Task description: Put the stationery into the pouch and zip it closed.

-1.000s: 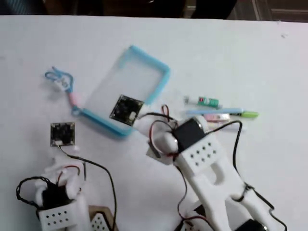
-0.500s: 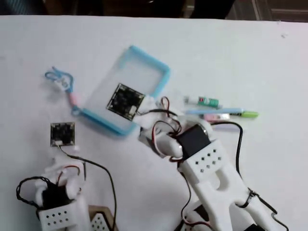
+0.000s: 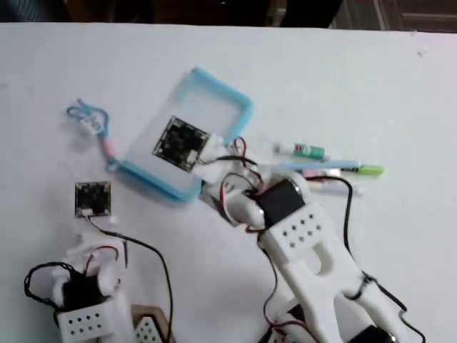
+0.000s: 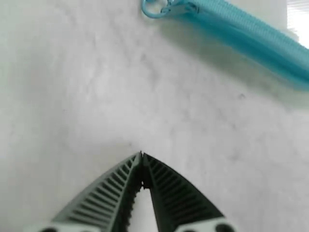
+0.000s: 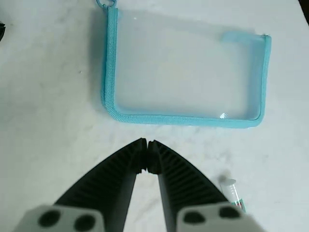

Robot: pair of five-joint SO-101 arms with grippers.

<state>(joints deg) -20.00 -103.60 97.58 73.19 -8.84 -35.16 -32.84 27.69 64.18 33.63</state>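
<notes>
My right gripper (image 5: pixel 147 143) hangs over the table with its jaws pressed together and holding nothing, just short of the long blue edge of the clear pouch (image 5: pixel 186 82). The pouch (image 3: pixel 207 107) lies flat and slanted, left of the table's middle and towards the far edge. It looks empty, and its lanyard (image 3: pixel 89 120) trails off towards the left edge. I cannot tell whether the zip is open.

The stationery waits in a small cluster just right of the pouch: a little tube (image 3: pixel 303 151), a blue pen with a green cap (image 3: pixel 335 168) and a pink piece (image 3: pixel 321 174) touching it. It is on my right arm's (image 3: pixel 307 243) side, so I judge that arm is meant to fetch it.

My left gripper (image 4: pixel 141 155) is also closed and empty, low over bare table near the front left corner. It is close to the zip pull (image 4: pixel 154 8), probably to steady the pouch or work the zip.
</notes>
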